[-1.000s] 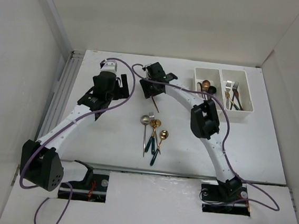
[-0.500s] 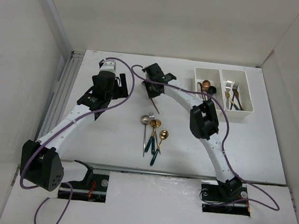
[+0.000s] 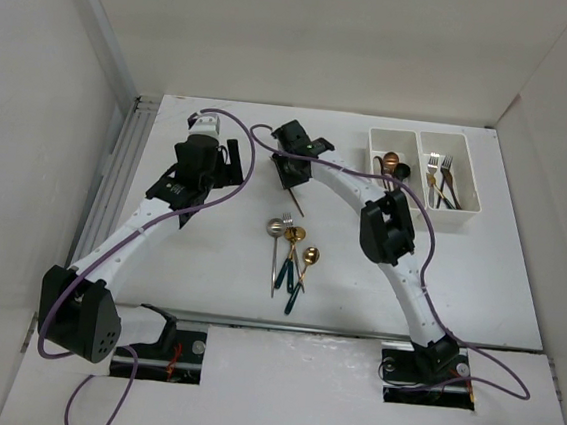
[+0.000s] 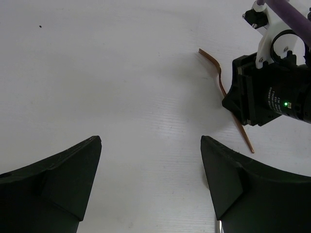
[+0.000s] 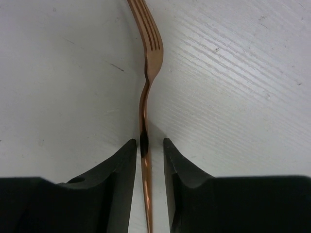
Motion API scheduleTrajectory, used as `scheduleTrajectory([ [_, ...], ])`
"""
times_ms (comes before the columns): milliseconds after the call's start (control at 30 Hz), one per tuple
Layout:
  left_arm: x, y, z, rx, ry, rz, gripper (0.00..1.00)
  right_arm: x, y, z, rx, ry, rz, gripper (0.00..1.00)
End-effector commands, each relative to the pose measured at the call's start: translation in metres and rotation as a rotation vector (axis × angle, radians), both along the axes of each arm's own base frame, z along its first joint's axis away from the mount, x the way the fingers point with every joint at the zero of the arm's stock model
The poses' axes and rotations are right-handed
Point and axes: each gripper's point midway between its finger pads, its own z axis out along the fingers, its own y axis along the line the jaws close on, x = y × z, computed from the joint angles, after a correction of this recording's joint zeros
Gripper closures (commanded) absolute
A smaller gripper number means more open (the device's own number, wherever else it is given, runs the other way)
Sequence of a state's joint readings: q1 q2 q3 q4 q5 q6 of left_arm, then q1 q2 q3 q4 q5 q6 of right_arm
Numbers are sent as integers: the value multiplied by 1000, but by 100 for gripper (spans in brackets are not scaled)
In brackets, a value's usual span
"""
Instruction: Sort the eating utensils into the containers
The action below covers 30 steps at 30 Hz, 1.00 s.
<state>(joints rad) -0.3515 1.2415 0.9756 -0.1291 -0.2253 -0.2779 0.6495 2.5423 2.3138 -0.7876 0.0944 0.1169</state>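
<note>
A copper fork (image 5: 150,48) lies on the white table, tines away from the right wrist camera. My right gripper (image 5: 149,143) straddles its neck, with the jaws a narrow gap apart on either side of it. From above, the right gripper (image 3: 290,170) is at the back middle and the fork's handle (image 3: 293,202) sticks out below it. My left gripper (image 4: 150,141) is wide open and empty over bare table, left of the fork (image 4: 218,73). Several spoons and a fork (image 3: 290,253) lie mid-table. The white two-compartment tray (image 3: 418,135) holds spoons on the left and forks on the right.
White walls enclose the table on the left, back and right. A ribbed metal rail (image 3: 122,172) runs along the left edge. Purple cables loop over both arms. The left gripper (image 3: 230,162) sits close beside the right one.
My right arm has barely moved over the copper fork. The left arm and the utensils have not moved.
</note>
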Motion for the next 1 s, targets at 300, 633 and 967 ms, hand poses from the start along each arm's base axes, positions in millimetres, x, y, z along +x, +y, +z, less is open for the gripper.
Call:
scheduleTrajectory([
  [300, 3, -1, 16, -24, -63, -8, 20, -32, -20, -40, -90, 161, 20, 100],
  [633, 2, -1, 20, -27, -71, -8, 21, 11, 16, 123, 223, -277, 124, 100],
  [967, 0, -2, 17, -27, -60, -16, 21, 40, -69, 305, 389, -610, -2, 100],
])
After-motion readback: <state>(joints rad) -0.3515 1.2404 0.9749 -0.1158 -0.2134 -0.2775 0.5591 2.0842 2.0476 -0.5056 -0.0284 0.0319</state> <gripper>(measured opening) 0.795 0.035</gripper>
